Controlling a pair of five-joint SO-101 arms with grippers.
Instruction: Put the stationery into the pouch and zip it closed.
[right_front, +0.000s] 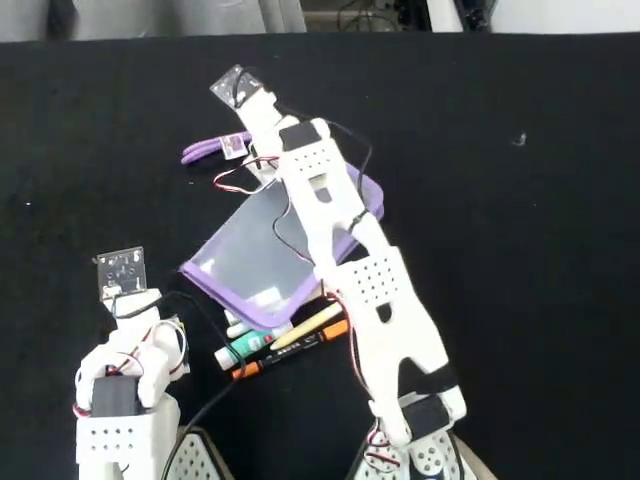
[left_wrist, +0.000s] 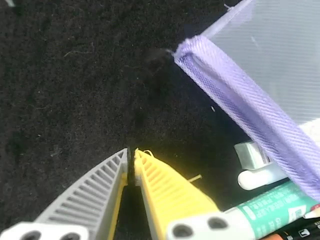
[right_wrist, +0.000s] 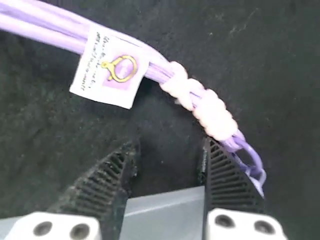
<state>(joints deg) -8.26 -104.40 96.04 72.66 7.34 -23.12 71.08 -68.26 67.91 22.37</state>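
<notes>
Pouch (right_front: 250, 250) just beside right tool (right_wrist: 169, 146), lanyard (right_wrist: 200, 100) beyond its tips

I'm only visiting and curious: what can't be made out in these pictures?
- Pouch: high view, the right arm crosses it and hides its zip; open or closed is unclear.
- Pens: high view, partly under the pouch's edge; their number is unclear.
- Strap: right wrist view, the picture's edge cuts it off; the print on its tag is too small to read.
</notes>
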